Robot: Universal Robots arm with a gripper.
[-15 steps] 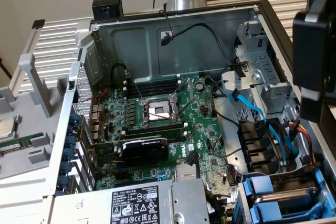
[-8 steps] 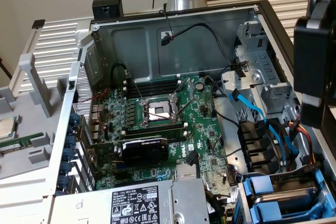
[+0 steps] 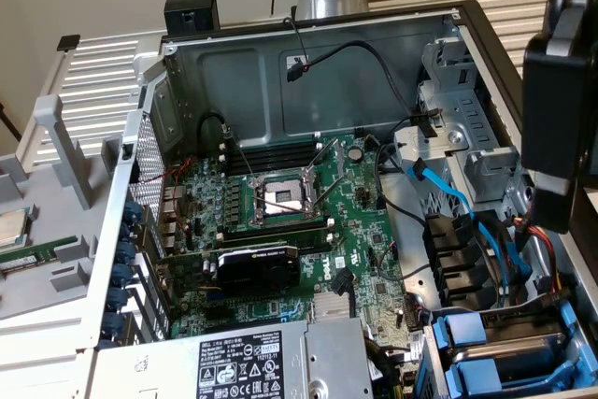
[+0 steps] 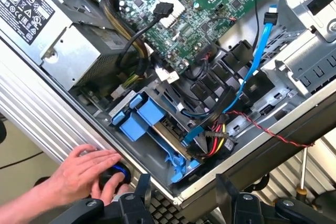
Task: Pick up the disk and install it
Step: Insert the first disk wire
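In the wrist view the gripper has its two fingers spread wide, and nothing is between them. Just below the fingers is a corner of the open computer case, and in that corner sit the blue trays in their slot. The disk should have a white label, but I see no label, so I cannot tell which tray is the disk, or if it is one of them at all. That is the first worry: the trays look alike, so the gripper could grab the wrong one. A blue cable and some red, yellow and black wires lie just beside the trays, so a finger could hook one and pull it loose. The case edge is near the fingers too, and a finger could bump it. A person's hand rests on a black knob that looks close to one finger, and I think the hand could get knocked. In the exterior view the gripper hangs as a big dark shape above that same corner, with the blue trays below it. The green board lies off to its side, well apart.
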